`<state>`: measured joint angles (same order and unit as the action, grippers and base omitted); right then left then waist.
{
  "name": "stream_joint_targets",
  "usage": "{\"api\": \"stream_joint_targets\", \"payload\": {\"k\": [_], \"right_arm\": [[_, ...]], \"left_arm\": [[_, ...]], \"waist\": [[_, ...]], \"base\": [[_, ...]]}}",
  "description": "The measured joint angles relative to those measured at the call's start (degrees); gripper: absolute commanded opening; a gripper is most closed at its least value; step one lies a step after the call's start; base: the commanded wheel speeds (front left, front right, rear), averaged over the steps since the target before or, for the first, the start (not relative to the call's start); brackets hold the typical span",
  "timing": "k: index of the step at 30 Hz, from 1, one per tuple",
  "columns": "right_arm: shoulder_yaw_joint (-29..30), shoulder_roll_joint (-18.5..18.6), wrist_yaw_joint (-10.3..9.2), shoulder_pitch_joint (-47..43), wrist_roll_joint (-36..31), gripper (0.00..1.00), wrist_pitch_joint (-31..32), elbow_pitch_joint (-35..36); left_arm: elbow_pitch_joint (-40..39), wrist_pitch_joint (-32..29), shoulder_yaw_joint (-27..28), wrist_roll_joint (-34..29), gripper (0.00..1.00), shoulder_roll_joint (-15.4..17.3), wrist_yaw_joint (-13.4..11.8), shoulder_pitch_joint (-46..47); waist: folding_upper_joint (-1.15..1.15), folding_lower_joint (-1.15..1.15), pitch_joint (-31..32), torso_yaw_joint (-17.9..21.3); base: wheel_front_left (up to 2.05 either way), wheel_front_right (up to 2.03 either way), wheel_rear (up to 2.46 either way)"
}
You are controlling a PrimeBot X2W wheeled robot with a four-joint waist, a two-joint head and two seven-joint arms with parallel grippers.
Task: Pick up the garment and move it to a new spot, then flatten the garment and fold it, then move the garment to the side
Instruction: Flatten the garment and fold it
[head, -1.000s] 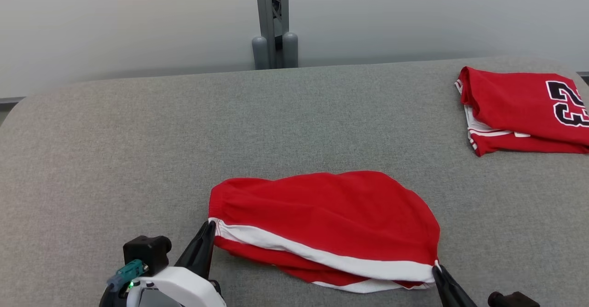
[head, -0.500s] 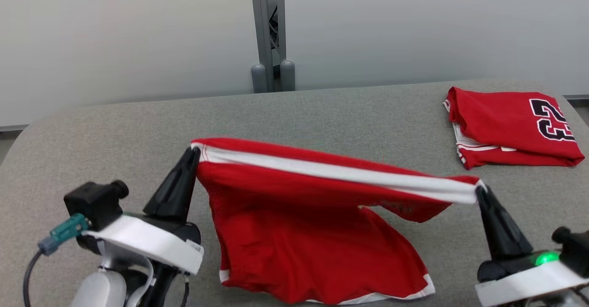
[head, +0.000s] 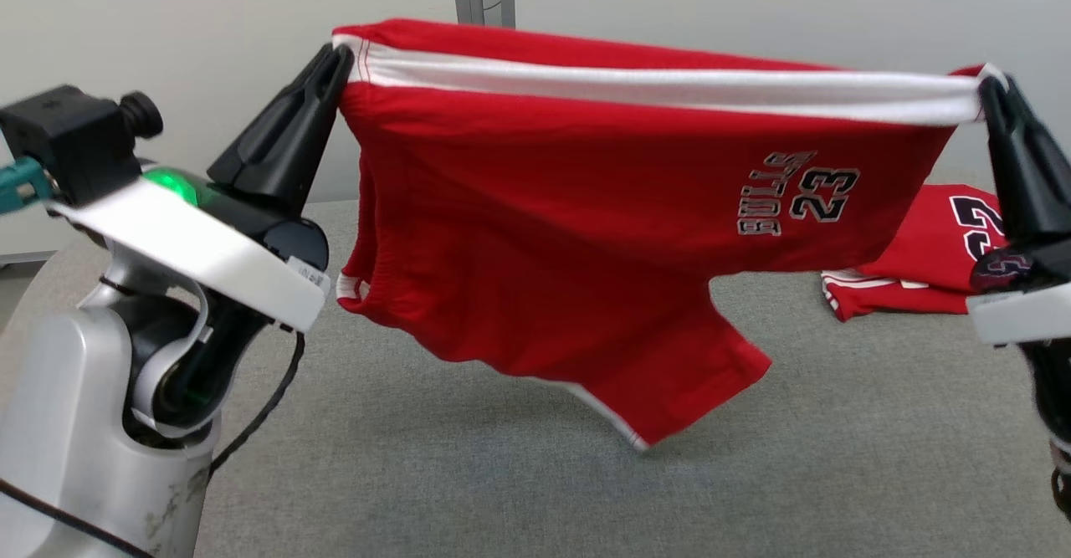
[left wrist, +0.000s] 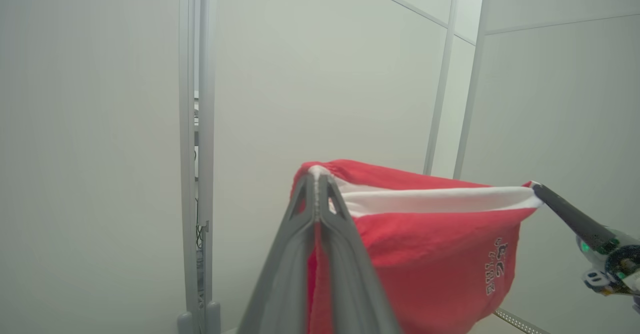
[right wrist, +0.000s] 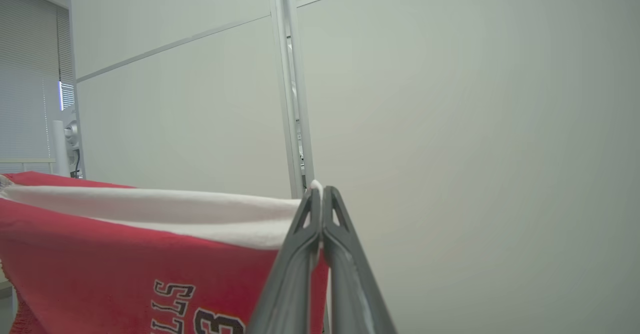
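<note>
**Q:** Why do the left gripper (head: pixel 338 58) and the right gripper (head: pixel 992 89) grip at opposite ends?

**A:** Each is clamped shut on one end of the white-banded edge of the red shorts (head: pixel 586 207). This pulls that edge taut (the cloth hangs open, not bunched), probably in preparation for laying it flat.

**Q:** Where are the shorts relative to the grippers?

**A:** They are strung between the fingertips and hang below them. They appear clear of the grey table (head: pixel 502 474). A folded red jersey (head: pixel 920 282) lies beyond, at the right.
</note>
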<state>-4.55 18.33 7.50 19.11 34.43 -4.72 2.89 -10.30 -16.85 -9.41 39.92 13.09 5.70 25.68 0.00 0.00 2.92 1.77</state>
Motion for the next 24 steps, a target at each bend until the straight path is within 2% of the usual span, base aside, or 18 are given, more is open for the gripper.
{"api": "stream_joint_targets", "payload": {"k": [7, 12, 18, 24], "right_arm": [[1.4, 2.1, 0.00, 8.1, -0.8, 0.00, 3.2, 0.8], [-2.5, 1.4, 0.00, 15.5, -2.2, 0.00, 5.0, -5.1], [-7.0, 0.5, 0.00, 28.7, -3.3, 0.00, 5.4, -17.1], [-9.2, -1.6, 0.00, 46.6, -5.2, 0.00, 2.1, -29.7]], "left_arm": [[0.0, -8.7, -1.1, 4.1, 0.00, 1.6, 0.0, 6.7], [5.6, -11.1, -3.2, 4.6, 0.00, 1.8, 0.1, 11.1], [16.7, -7.3, -5.4, 2.9, 0.00, -0.6, 0.9, 21.5], [28.3, 1.8, -8.4, -2.0, 0.00, 0.4, 1.6, 37.1]], "waist": [[0.00, 0.00, 0.0, 0.4], [0.00, 0.00, -1.9, 0.7], [0.00, 0.00, -6.8, 0.4], [0.00, 0.00, -15.1, 0.2]], "base": [[0.00, 0.00, 0.00], [0.00, 0.00, 0.00], [0.00, 0.00, 0.00], [0.00, 0.00, 0.00]]}}
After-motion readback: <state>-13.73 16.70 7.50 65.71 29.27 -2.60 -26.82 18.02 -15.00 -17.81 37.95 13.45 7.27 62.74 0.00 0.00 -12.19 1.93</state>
